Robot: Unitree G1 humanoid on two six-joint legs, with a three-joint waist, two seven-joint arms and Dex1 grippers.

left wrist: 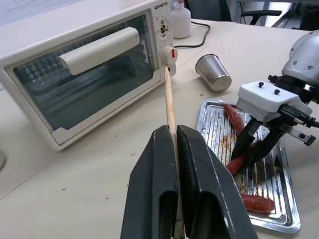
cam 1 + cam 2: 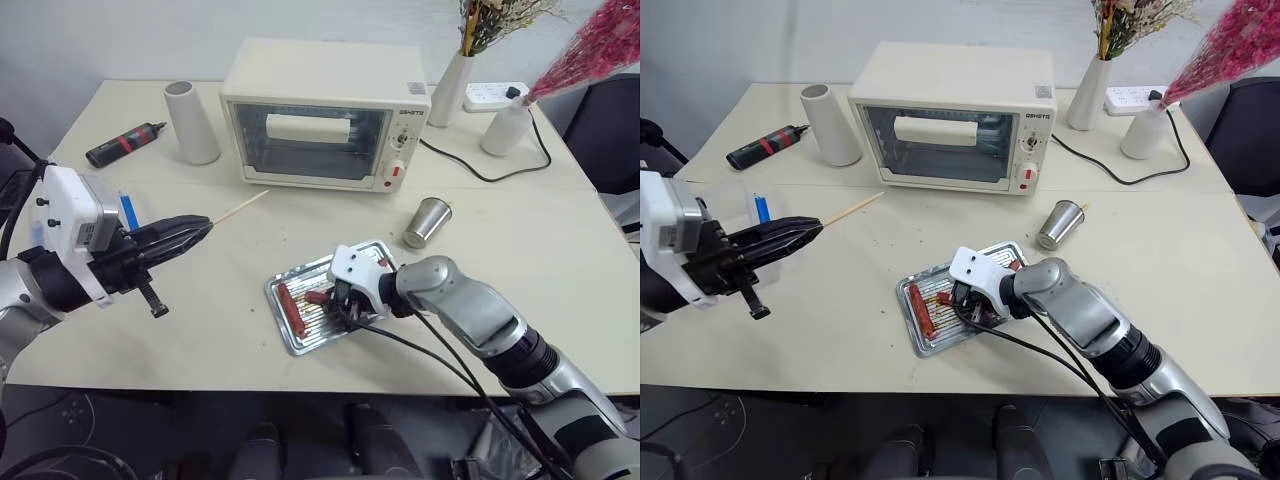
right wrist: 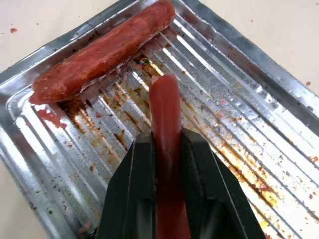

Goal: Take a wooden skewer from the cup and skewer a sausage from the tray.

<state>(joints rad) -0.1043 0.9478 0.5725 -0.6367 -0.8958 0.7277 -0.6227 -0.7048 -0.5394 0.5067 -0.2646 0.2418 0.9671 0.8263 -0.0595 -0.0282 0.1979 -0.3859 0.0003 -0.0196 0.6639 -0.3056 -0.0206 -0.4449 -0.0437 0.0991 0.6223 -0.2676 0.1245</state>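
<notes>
Two tools are at work over the table (image 2: pixel 200 330): the left tool (image 2: pixel 200 230), at the left of the frame, is clamped on the wooden skewer (image 2: pixel 240 207), whose tip points toward the toaster oven (image 2: pixel 320 115) at upper centre. The right tool (image 3: pixel 167 149), at lower centre over the tray (image 2: pixel 285 330), has its fingers pressed against both sides of a sausage (image 3: pixel 166 119). The cup (image 2: pixel 428 221) stands right of the tray, near it, and another sausage (image 2: pixel 291 306) lies at the tray's left end.

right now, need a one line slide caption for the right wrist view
Right gripper closed on a sausage over the ribbed tray, a second sausage lying along the tray's rim.
</notes>
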